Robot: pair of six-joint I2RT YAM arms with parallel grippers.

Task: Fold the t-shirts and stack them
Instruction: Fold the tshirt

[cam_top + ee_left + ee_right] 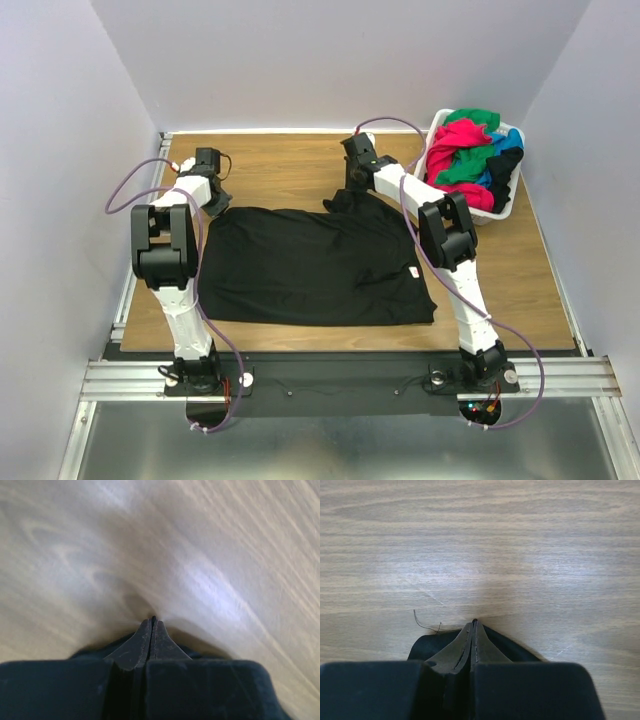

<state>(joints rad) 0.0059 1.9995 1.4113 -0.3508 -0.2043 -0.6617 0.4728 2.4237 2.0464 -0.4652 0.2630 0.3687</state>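
Observation:
A black t-shirt (310,265) lies spread flat on the wooden table, with a small white label (412,272) near its right edge. My left gripper (214,193) is at the shirt's far left corner. In the left wrist view it (152,619) is shut, with black fabric (92,652) under the fingers. My right gripper (352,188) is at the far right corner, where the fabric bunches up. In the right wrist view it (474,622) is shut on black fabric (427,644) low over the wood. More shirts, pink-red (455,140), green (476,118), blue (487,178) and black (504,165), are piled in the basket.
The white slatted basket (510,207) stands at the far right corner of the table (290,165). A loose thread (422,625) trails from the fabric in the right wrist view. Walls close in the table on three sides.

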